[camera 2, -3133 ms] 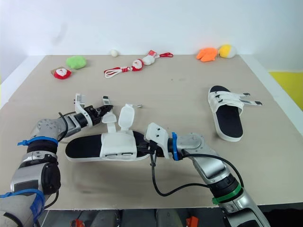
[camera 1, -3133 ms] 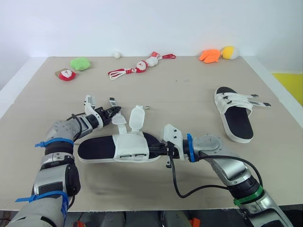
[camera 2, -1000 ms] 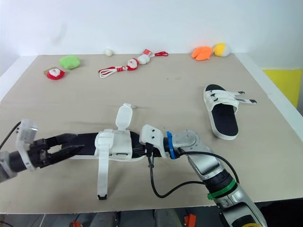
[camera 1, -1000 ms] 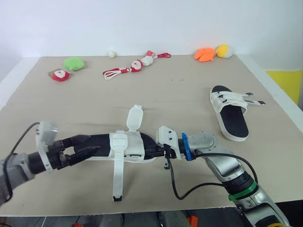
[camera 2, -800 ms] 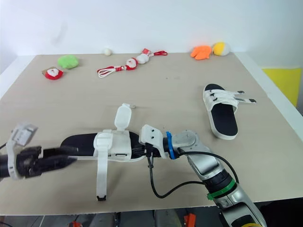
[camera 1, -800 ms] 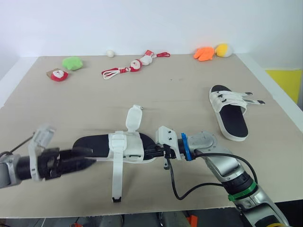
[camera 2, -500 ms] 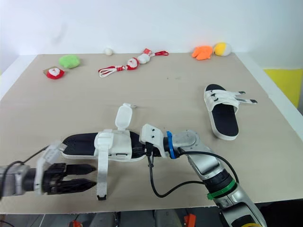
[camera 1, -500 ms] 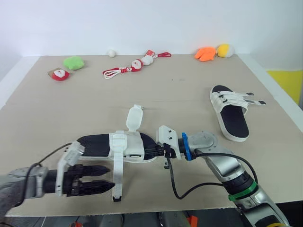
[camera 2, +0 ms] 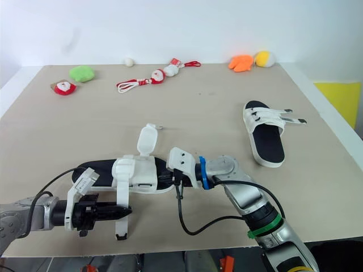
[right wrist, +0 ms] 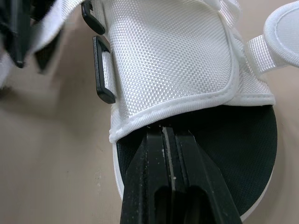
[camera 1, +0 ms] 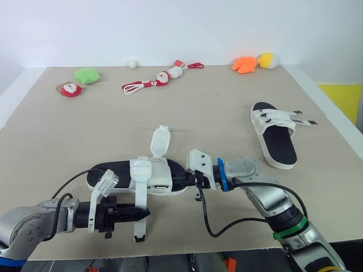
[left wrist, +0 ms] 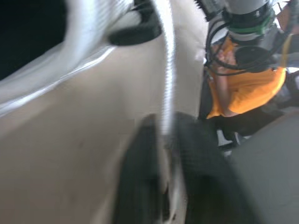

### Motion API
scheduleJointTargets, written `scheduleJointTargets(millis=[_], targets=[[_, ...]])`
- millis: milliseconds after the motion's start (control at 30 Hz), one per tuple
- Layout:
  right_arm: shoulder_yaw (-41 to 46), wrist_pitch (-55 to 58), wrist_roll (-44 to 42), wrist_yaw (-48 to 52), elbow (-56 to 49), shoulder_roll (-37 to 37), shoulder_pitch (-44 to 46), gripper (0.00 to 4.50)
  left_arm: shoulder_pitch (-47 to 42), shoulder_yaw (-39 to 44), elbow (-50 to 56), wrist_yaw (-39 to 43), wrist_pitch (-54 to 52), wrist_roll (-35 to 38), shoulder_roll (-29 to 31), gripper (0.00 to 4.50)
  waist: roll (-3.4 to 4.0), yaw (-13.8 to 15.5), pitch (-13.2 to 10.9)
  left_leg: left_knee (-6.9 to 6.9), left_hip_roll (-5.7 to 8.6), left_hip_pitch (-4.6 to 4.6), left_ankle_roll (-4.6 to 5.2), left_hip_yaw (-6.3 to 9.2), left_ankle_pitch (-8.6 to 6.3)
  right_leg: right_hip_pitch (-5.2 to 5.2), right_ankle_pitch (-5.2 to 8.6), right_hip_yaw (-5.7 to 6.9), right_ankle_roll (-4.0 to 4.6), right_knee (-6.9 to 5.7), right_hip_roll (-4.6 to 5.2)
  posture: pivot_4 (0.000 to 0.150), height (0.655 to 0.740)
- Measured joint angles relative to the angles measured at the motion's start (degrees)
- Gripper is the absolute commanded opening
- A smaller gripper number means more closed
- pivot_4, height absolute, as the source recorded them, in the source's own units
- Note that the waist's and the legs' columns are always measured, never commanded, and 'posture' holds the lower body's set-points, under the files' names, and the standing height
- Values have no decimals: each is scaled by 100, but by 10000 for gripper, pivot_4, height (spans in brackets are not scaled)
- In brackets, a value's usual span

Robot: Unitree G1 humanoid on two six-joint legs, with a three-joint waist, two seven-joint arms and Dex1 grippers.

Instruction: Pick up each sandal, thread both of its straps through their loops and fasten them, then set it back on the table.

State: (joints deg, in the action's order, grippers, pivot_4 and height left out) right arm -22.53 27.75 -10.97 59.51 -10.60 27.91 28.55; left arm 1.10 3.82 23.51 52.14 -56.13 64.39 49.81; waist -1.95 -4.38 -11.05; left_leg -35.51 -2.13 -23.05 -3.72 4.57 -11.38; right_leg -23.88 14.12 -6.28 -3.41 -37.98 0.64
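White webbing is the story here: the near sandal (camera 1: pixel 110 171) lies flat on the table (camera 1: pixel 227 107) just toward 6 o'clock of centre, its long strap (camera 1: pixel 139 207) trailing straight out toward 6. The left gripper (camera 1: pixel 142 213) comes in low from 9 o'clock, and in the left wrist view that strap runs between its two fingers, so I read it as pinched on the strap, ready to steer the free end. The right gripper (camera 1: pixel 186 180) reaches in from 3 o'clock with its fingers pressed together on the edge of the upper. That looks like an anchor, keeping the shoe from sliding while the other arm pulls.

The black loops (right wrist: pixel 103 77) sit empty on the side of the upper. The short strap (camera 1: pixel 159 140) flips out toward 12, also unfastened. The second sandal (camera 1: pixel 276 141) waits at 3 o'clock, well apart, straps still unfastened.
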Motion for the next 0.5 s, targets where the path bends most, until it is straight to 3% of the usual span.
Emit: scheduleJointTargets(millis=[267, 500], targets=[[0, 0, 6, -16, 14, -31, 14, 0, -1285, 708, -382, -314, -416, 1099, -134, 597, -2, -4, 1, -7, 1, -3, 1, 1, 1, 1, -19, 0, -33, -1, -1, 1500, 7400], [-8, -7, 45, -56, 24, -82, 27, 0, -2170, 644, -1103, -251, -552, 862, -131, 597, -1, -4, 1, -5, 1, -9, 1, 5, 1, -2, -18, 0, -33, -1, -5, 1500, 7400]])
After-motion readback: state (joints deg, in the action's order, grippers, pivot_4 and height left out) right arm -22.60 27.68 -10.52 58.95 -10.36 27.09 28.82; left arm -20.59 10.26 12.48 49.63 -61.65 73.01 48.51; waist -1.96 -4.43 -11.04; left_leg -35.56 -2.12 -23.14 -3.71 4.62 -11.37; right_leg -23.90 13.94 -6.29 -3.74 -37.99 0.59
